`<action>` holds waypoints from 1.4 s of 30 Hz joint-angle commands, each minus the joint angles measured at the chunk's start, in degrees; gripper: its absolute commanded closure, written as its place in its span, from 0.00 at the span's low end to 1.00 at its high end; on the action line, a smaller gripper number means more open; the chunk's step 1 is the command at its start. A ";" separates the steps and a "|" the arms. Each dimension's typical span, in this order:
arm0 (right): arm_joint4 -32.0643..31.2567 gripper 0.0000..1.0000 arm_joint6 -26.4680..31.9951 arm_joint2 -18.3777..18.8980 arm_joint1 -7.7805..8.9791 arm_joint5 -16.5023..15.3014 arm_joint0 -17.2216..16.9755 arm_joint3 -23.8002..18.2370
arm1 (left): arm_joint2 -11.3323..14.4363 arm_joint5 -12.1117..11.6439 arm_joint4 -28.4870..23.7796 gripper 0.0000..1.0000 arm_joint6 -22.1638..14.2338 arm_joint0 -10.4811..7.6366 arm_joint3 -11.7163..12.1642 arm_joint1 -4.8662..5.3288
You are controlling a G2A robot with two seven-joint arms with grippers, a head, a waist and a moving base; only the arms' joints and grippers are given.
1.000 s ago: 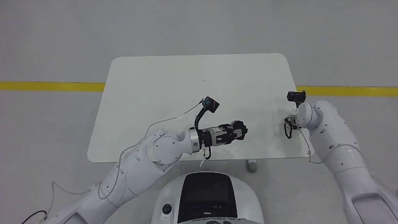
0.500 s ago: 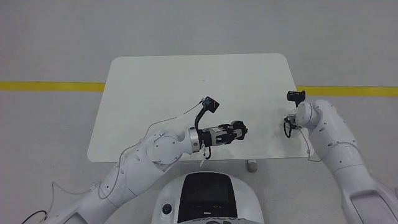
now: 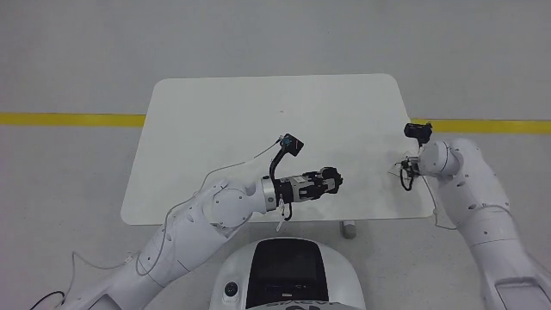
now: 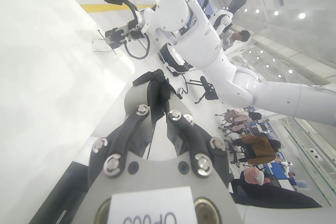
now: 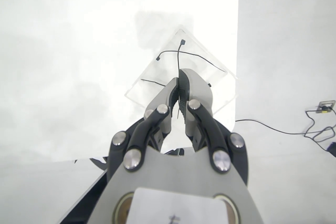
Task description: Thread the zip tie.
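Note:
My right gripper (image 5: 179,83) is shut on a black zip tie (image 5: 179,57), whose strap runs out past the fingertips to its small square head. Just beyond the fingertips is a clear tray (image 5: 220,88) at the table's front right corner, holding other loose zip ties (image 5: 191,55). The top view has this gripper (image 3: 406,175) at that corner. My left gripper (image 3: 334,181) hovers over the table's front edge near the middle, turned toward the right arm. Its fingers (image 4: 153,93) are shut, and a thin black strap (image 4: 150,146) trails back between them.
The white table (image 3: 258,120) has rounded corners, and its right edge (image 5: 237,25) runs close beside the tray. A black cable (image 5: 275,130) lies on the floor past that edge. The far half of the table offers free room.
The right arm has gripped the zip tie and risen slightly. The left arm has not moved.

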 commanded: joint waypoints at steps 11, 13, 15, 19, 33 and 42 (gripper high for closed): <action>7.45 1.00 0.48 9.44 1.68 -5.60 -6.99 -8.50 | 0.00 0.00 0.00 1.00 0.00 0.00 0.00 0.00; 9.68 1.00 -0.31 11.52 1.94 -6.90 -8.70 -10.34 | 0.00 0.00 0.00 1.00 0.00 0.00 0.00 0.00; 11.52 1.00 -1.09 13.21 2.14 -8.21 -10.34 -11.85 | 0.00 0.00 0.00 1.00 0.00 0.00 0.00 0.00; 15.81 1.00 -3.05 16.55 2.48 -10.97 -13.74 -14.62 | 0.00 0.00 0.00 1.00 0.00 0.00 0.00 0.00; 17.85 1.00 -2.84 17.72 2.82 -14.96 -15.60 -15.72 | 0.00 0.00 0.00 1.00 0.00 0.00 0.00 0.00; 29.27 1.00 -14.57 22.46 2.74 -24.87 -21.91 -19.48 | 0.00 0.00 0.00 1.00 0.00 0.00 0.00 0.00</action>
